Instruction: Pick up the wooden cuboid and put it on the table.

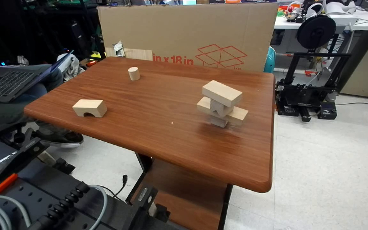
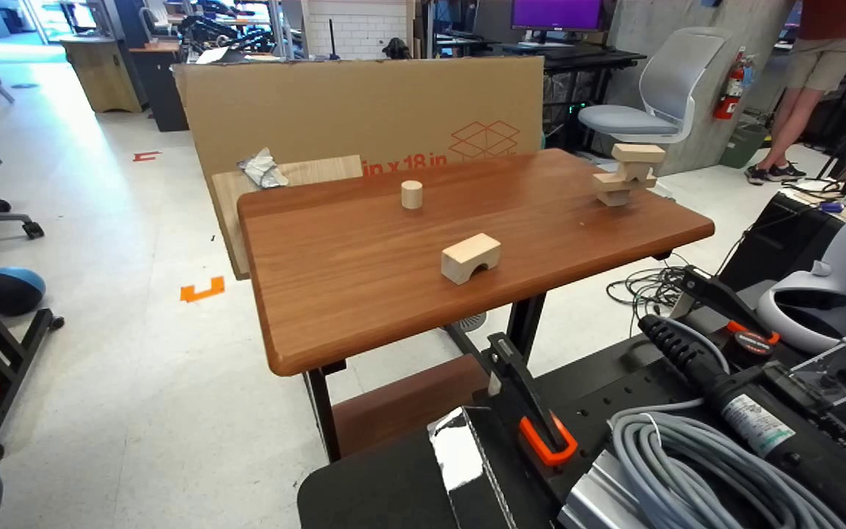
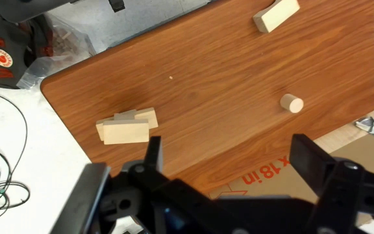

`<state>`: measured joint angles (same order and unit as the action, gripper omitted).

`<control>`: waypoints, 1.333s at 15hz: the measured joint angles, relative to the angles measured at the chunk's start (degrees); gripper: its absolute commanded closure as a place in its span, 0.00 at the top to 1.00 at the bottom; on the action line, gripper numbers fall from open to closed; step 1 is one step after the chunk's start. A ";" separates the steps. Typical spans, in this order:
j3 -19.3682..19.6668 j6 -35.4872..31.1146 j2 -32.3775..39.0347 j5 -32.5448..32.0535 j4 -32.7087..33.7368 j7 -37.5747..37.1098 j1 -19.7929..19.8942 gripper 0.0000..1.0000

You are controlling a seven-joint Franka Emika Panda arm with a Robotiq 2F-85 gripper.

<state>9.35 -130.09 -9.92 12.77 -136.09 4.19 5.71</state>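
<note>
The wooden cuboid, a plain light slab (image 1: 221,92), lies on top of a small stack, also in an exterior view (image 2: 637,153) and the wrist view (image 3: 126,132). Beneath it are a small notched block (image 1: 219,108), a second flat slab (image 1: 240,115) set crosswise, and a small block (image 1: 218,121) at the bottom. The stack stands on the reddish-brown table (image 1: 158,105), which also shows in an exterior view (image 2: 342,257) and the wrist view (image 3: 213,74). My gripper (image 3: 227,138) is open and empty above the table; the stack is left of its fingers. Neither exterior view shows it.
A block with an arch notch (image 1: 89,107) and a wooden cylinder (image 1: 134,73) stand on the table, apart from the stack. A large cardboard sheet (image 1: 177,28) stands behind the table's far edge. Clamps (image 2: 533,411) and coiled cable (image 2: 702,455) lie on the black bench in front.
</note>
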 measured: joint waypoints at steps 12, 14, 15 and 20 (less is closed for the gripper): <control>0.01 -9.26 14.96 -0.91 3.34 -1.35 1.25 1.00; 0.11 -9.51 16.13 -3.06 3.83 -2.62 1.82 1.00; 0.30 -9.54 16.61 -4.60 4.06 -3.54 2.01 1.00; 1.48 -9.56 19.27 -10.50 5.64 -7.62 2.66 1.00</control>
<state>10.84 -139.64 9.35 2.27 -130.45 -3.43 8.37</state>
